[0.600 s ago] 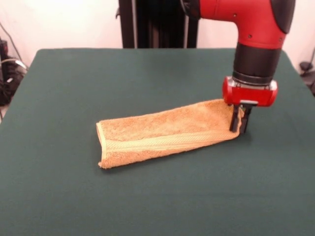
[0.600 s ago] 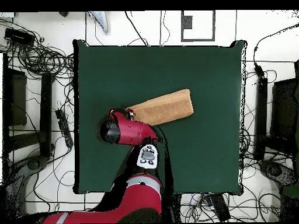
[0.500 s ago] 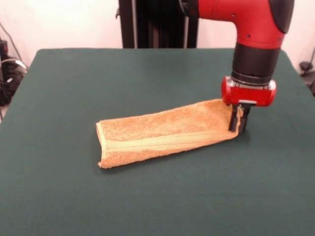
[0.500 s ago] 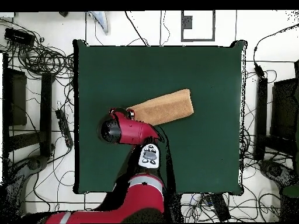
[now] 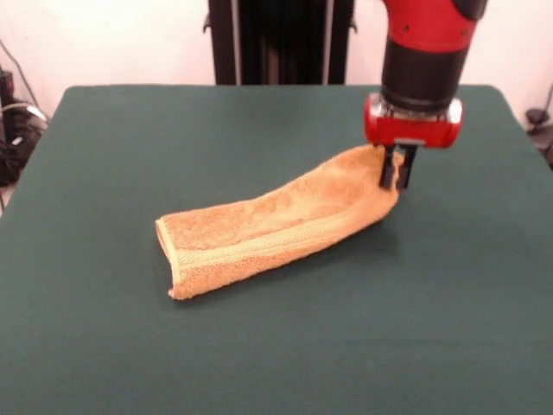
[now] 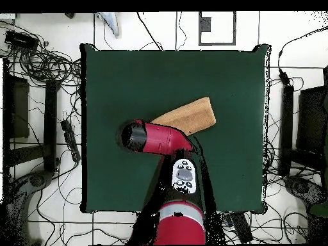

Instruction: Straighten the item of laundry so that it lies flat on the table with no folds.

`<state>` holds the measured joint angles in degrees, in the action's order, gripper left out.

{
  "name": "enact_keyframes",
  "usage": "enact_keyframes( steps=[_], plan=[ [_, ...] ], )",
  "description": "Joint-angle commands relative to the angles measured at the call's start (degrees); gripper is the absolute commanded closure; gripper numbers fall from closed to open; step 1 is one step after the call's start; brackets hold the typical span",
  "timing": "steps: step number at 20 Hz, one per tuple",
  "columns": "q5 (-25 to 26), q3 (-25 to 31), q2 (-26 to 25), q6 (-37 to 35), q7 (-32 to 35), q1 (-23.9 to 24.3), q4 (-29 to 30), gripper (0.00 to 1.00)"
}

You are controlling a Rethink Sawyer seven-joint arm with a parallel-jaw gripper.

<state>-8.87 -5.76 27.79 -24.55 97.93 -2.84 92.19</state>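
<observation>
From the front, you see the orange-tan terry-cloth towel [image 5: 268,226] lying folded into a long strip, running from the near left toward the far right of the dark green cloth-covered table [image 5: 276,346]. A flat woven band runs along its near long side, and a hemmed edge shows at its left end. Its right end is raised off the cloth, pinched between the two closed black fingers of the red and black arm's gripper [image 5: 396,169], which comes straight down from above. The rest of the strip slopes down and rests on the table. Nothing else lies on the green surface, so nothing stands in the way of the arm or the towel. Behind the table you have a black upright column [image 5: 276,41] against a pale wall, dark cables and gear [image 5: 13,130] off the left edge, and more cabling at the far right edge.

From overhead, the towel [image 6: 191,115] sits slightly right of the table's [image 6: 230,77] centre, angled, with one end hidden under the red arm [image 6: 157,138]. You cannot see the fingers here; the arm covers them. The table stands on a white tiled floor [image 6: 282,25] strewn with black cables [image 6: 45,61], with dark equipment at both sides.
</observation>
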Motion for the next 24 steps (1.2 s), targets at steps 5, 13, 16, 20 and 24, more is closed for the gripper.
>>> enact_keyframes(
  steps=[5, 13, 16, 20, 24],
  plan=[
    [2.04, 2.90, 12.81, -22.48, 4.34, -1.79, 0.23, 1.00],
    [2.46, 3.41, 13.85, -22.45, 5.49, -1.09, 1.17, 1.00],
    [2.61, 3.39, 13.80, -21.72, 6.16, -1.32, 1.37, 1.00],
    [2.79, 3.17, 13.39, -23.47, 6.88, -1.68, -0.69, 1.00],
    [3.18, 2.40, 14.85, -26.24, 7.41, -2.60, -1.59, 1.00]
  ],
)
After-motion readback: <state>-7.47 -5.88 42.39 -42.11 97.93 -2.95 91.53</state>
